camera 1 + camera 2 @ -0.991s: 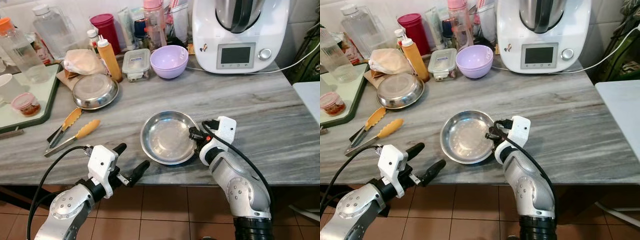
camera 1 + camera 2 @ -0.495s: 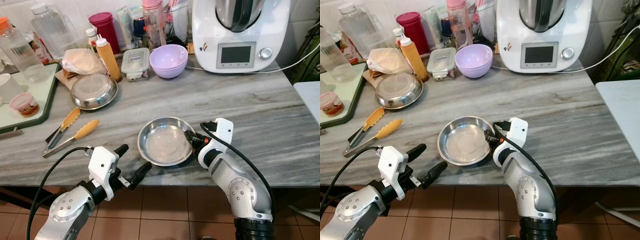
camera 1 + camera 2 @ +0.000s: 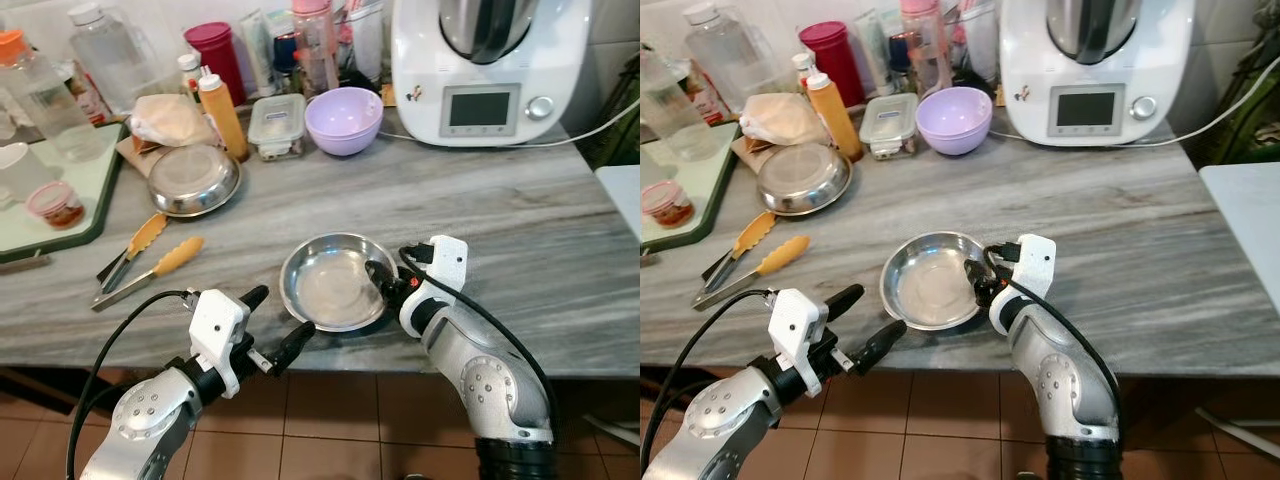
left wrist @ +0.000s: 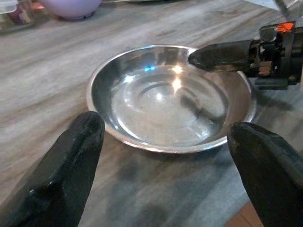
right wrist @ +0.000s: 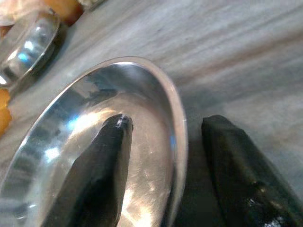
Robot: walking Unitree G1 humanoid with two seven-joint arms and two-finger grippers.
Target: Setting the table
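Note:
A round steel plate lies near the front edge of the grey marble counter. My right gripper stands open astride the plate's right rim. In the right wrist view one finger is inside the plate and the other is outside, with a gap on each side of the rim. My left gripper is open just above the counter's front edge, and its fingers point at the plate's near rim.
A second steel plate and orange-tipped tongs lie to the left. A green tray holds a small jar. At the back stand a lilac bowl, a lidded container, bottles and a white kitchen machine.
The plate looked tipped half a second ago and now lies flat. My left gripper has come a little nearer to its front rim. The camera has shifted slightly.

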